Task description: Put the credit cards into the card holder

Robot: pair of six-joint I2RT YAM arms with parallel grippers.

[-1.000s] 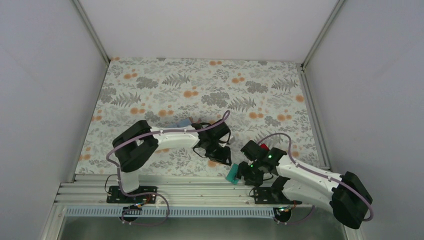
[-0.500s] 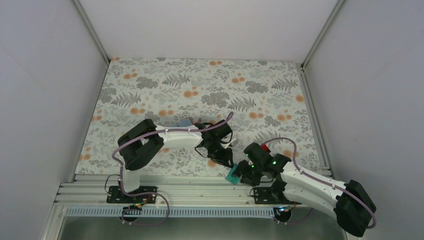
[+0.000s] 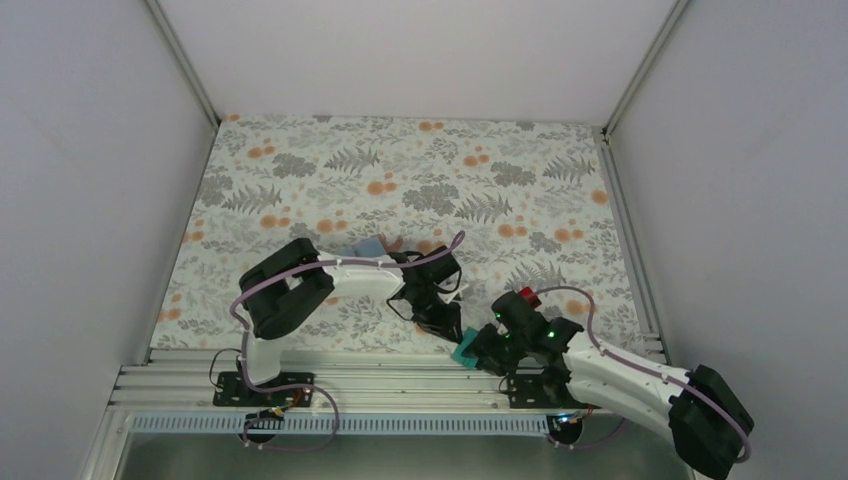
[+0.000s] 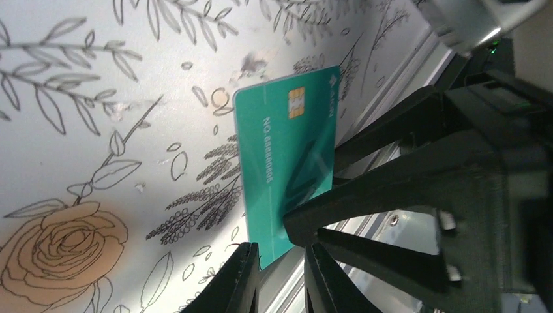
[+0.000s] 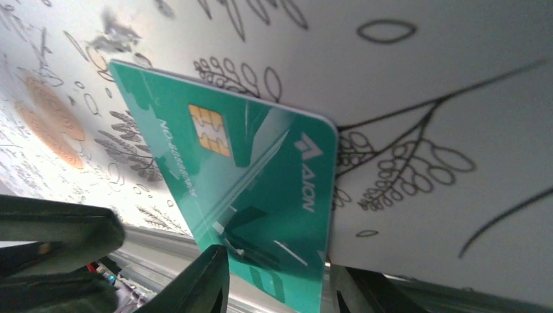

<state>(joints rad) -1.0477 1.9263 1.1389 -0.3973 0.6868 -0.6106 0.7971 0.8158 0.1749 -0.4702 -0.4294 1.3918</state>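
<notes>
Step in hand: pick-up of one teal card (image 4: 287, 156), with both tools gathered on it; judged early in the task, another card lying loose.
Teal card: flat on the tabletop (image 3: 400, 170), chip face up, near end jutting past the tabletop's front edge over the metal rail (image 3: 380, 380).
Left tool (image 4: 279, 277): at the teal card's near end, jaws a narrow slit apart, a corner of the card between the fingertips.
Right tool (image 5: 280, 287): at the same near end, facing the left tool and close to it, jaws roughly half apart, one finger beside each long edge of the card.
Grip: cannot tell for either tool whether the pads press the teal card or merely flank it.
Red card (image 3: 526, 293): beyond the teal card, farther from the front edge, just behind the right tool's wrist.
Card holder: not made out in any view.
Next move calls for: a firm pinch on the overhanging end by one tool alone, the other backing away; then a level lift and an edge-first approach to the holder's mouth.
Risk: fingers of both tools crowded at the teal card, so a clash or a nudge off the edge looks possible; thin card, likely to slip or flex.
</notes>
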